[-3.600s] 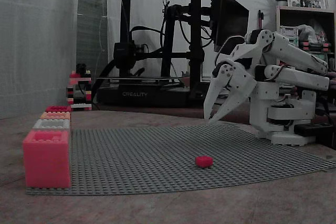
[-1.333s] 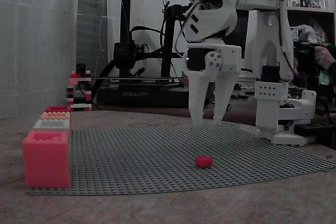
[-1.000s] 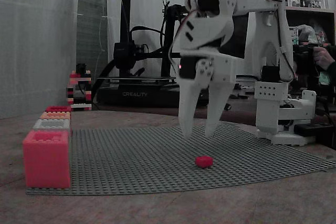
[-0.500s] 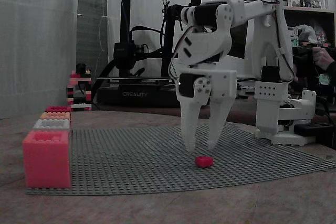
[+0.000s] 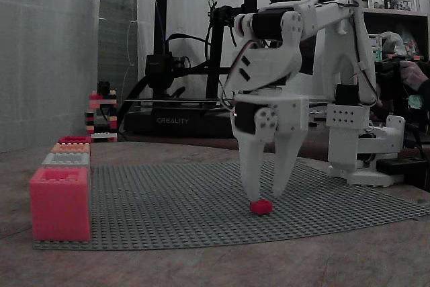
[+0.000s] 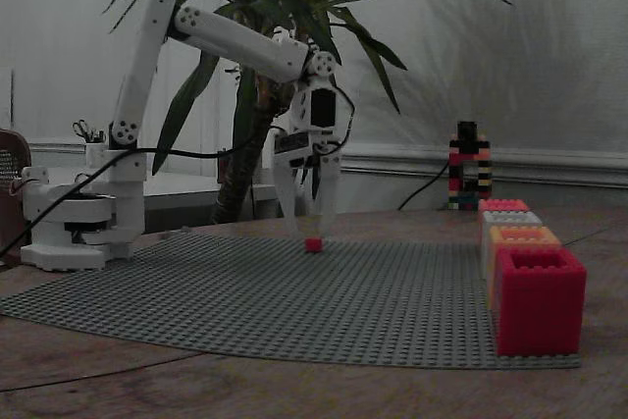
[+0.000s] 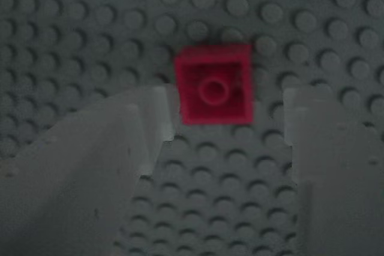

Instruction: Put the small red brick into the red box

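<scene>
The gripper [image 5: 263, 191] is pointing straight down with its two white fingers spread apart, so it's released and not holding anything, and its tips sit just above the small red brick [image 5: 261, 206]. In the wrist view the brick [image 7: 214, 84] sits on the studded grey baseplate [image 7: 72, 22] between the two fingertips [image 7: 150, 118], with the left tip right up against its edge and the right tip a bit apart from it. From the other fixed view the gripper [image 6: 306, 228] comes down over the brick [image 6: 313, 243], which is out in the middle area of the baseplate [image 6: 294, 291]. The red box [image 5: 59, 203] is well away from it, at the near left corner of the baseplate [image 5: 201, 213] in a fixed view, and at the far end of the box row in the other one. Next to the red box there's a row of more block boxes, grey [image 5: 66, 159], orange [image 5: 70, 147] and another red one [image 5: 74, 139]. A little striped brick tower [image 6: 468, 164] stands further back off the plate. There's a black 3D printer [image 5: 201, 52] behind the arm in one fixed view and a big leafy plant [image 6: 285, 7] behind it in the other.
</scene>
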Controlling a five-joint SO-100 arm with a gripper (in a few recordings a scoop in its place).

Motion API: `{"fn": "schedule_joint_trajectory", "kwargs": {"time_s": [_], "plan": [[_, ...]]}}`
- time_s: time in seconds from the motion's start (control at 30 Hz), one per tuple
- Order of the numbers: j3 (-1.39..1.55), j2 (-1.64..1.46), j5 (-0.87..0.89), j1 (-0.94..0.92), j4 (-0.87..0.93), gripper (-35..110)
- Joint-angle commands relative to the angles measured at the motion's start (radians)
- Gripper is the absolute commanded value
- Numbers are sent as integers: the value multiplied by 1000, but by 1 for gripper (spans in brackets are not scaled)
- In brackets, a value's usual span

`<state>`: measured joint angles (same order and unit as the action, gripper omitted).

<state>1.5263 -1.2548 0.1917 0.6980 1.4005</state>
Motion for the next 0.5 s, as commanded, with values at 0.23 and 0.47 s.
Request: {"fn": "schedule_joint_trajectory", "kwargs": {"time_s": [0.23,0.47], "plan": [[-5,-23,8,26,-3,11],[3,-25,9,26,5,15]]}}
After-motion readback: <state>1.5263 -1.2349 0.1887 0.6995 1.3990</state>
